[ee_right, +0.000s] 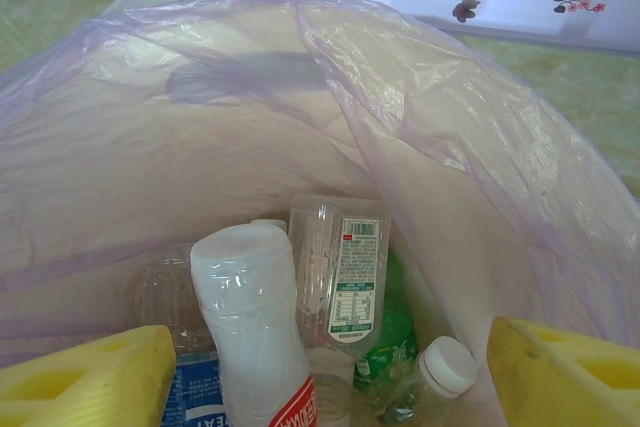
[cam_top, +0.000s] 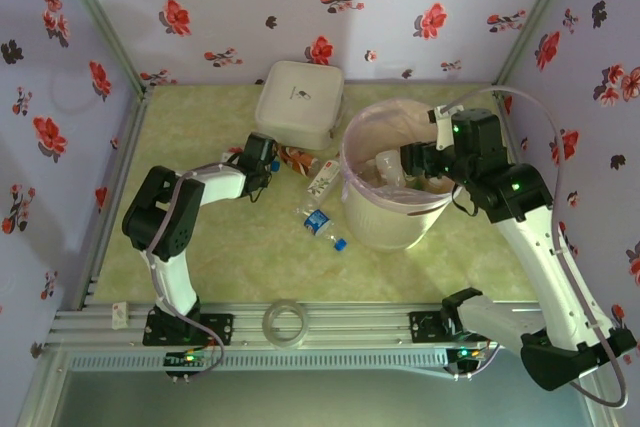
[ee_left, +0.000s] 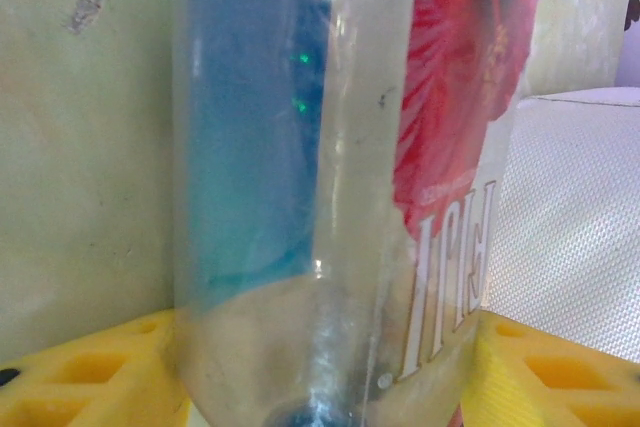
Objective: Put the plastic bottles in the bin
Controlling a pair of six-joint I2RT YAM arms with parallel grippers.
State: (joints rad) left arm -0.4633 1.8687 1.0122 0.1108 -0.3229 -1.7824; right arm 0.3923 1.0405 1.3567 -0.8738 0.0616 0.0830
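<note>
Green tabletop [cam_top: 230, 267], right arm [cam_top: 535, 222] over bin [cam_top: 385, 232]

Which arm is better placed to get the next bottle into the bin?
Left, probably. The left end effector has a bottle between its fingers near the bin; the right end effector hangs open and empty above it.

Top view: high behind the arm bases [cam_top: 190, 329], looking down over the whole pale green table [cam_top: 225, 257]. Left wrist: hard against a clear red-labelled plastic bottle [ee_left: 360, 197]. Right wrist: close, looking down into the round cream-white pink-lined bin [ee_right: 200, 137], shared with top
</note>
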